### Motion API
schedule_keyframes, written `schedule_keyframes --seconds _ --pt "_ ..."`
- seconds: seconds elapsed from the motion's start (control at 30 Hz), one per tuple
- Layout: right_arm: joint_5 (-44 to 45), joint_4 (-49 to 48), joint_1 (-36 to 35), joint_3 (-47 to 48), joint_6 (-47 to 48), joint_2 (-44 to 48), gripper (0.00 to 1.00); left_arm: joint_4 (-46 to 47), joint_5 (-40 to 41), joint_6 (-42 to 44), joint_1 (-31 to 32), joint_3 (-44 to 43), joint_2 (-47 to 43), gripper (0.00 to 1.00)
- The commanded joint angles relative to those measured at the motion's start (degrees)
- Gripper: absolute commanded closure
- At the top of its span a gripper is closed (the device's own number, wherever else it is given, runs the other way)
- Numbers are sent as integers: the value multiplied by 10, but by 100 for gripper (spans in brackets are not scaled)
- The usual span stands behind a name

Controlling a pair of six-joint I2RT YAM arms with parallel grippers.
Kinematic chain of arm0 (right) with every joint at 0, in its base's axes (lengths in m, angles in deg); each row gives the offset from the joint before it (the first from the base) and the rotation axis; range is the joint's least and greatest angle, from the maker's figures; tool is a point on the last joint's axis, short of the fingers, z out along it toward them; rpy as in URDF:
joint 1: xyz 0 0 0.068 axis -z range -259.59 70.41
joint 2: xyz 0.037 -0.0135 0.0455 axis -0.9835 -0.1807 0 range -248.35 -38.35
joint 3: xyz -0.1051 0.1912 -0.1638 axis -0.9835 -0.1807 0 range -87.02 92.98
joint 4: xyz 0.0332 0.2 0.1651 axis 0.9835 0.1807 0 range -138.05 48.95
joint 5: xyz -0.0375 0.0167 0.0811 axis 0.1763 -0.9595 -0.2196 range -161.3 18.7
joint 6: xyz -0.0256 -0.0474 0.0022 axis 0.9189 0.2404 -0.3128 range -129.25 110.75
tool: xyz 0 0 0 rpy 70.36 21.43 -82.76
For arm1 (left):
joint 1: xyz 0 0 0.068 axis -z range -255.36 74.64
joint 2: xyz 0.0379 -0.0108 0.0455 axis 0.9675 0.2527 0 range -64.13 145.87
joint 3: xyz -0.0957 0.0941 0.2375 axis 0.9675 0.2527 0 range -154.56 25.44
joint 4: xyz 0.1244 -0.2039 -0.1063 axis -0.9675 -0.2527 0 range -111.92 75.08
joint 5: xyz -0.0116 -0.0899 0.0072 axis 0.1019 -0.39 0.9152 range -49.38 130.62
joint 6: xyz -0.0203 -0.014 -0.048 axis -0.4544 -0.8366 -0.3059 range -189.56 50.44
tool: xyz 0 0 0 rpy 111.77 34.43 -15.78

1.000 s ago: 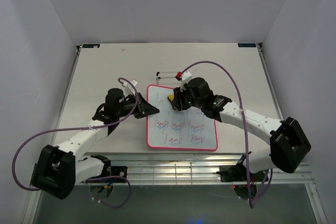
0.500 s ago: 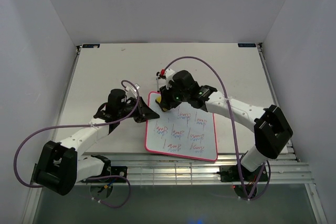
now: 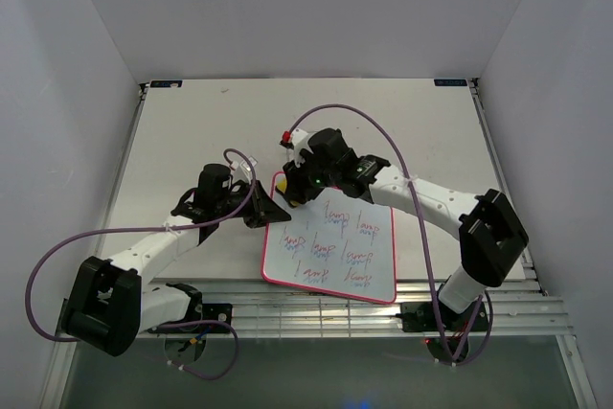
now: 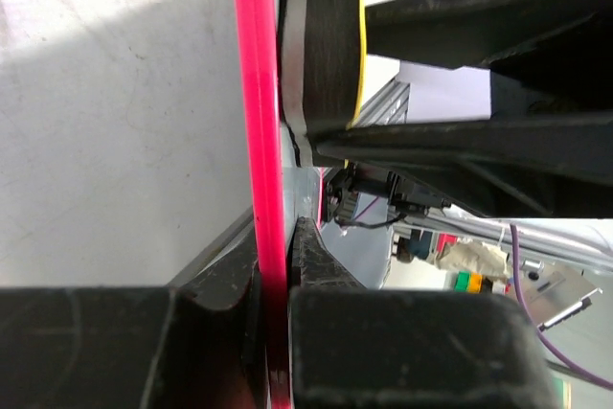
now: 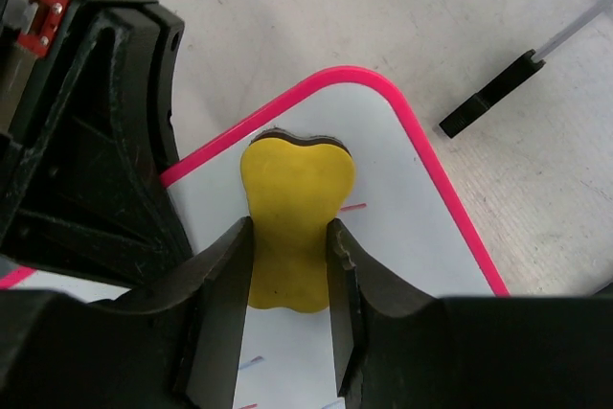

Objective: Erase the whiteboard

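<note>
The whiteboard (image 3: 330, 246), white with a pink-red frame and red and blue scribbles, lies tilted on the table near the front edge. My left gripper (image 3: 268, 210) is shut on its left frame edge (image 4: 261, 189), seen edge-on in the left wrist view. My right gripper (image 3: 295, 187) is shut on a yellow eraser (image 5: 292, 222) and presses it on the board's top left corner (image 5: 383, 150). The eraser's black underside and yellow top also show in the left wrist view (image 4: 330, 45). A short red stroke lies beside the eraser.
A thin black wire stand (image 5: 493, 93) lies on the table just beyond the board's far corner. A slatted metal strip (image 3: 316, 313) runs along the table's front edge under the board's near side. Walls enclose the table on three sides.
The right gripper has slid the eraser leftward to the board's top left corner. The board has rotated further, its near end swinging left. Rows of scribbles are still there.
</note>
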Motion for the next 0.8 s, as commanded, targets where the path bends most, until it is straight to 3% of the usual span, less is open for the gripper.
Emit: schedule_keyframes --seconds 0.0,0.17,0.37,0.6,0.77 --pt "-35 68 -24 -59 39 13 84 34 36 116 12 -40 -13 100" --pt "-8 88 -24 -130 56 68 85 33 37 114 9 -40 -16 100" --pt "-12 92 -24 -142 58 96 85 45 35 106 8 -35 -13 100" --pt "-15 60 -34 -47 58 32 84 54 21 105 8 -32 -4 100" --pt "28 56 -27 26 49 -32 84 45 21 109 8 -38 -7 100"
